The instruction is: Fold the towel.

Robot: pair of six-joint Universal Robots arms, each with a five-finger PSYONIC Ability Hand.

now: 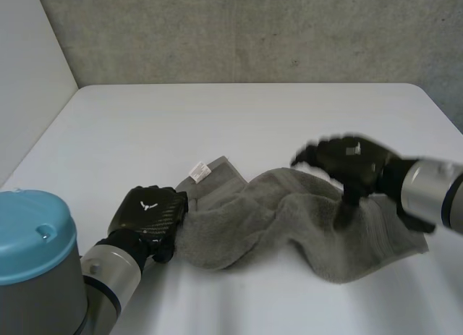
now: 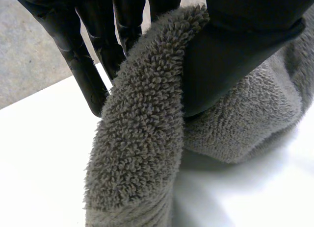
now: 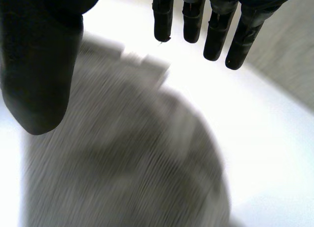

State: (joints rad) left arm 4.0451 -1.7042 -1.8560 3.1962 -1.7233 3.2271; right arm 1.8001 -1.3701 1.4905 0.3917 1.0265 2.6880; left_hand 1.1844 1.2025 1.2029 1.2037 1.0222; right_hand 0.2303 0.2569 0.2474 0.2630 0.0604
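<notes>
A grey towel [image 1: 289,219] lies crumpled across the near part of the white table [image 1: 217,118], with a white label [image 1: 199,170] at its far left corner. My left hand [image 1: 148,212] is at the towel's left edge. In the left wrist view a thick fold of towel [image 2: 142,138] is pinched between the fingers [image 2: 83,65] and the thumb. My right hand [image 1: 347,161] hovers over the towel's right part. In its wrist view the fingers [image 3: 216,31] are straight and set apart from the thumb, with the towel [image 3: 122,163] below them and nothing held.
A grey wall [image 1: 253,31] closes off the table's far side. A pale wall [image 1: 29,74] stands at the left. The blue cap of my left arm [image 1: 29,234] sits at the near left corner. Bare table lies beyond the towel.
</notes>
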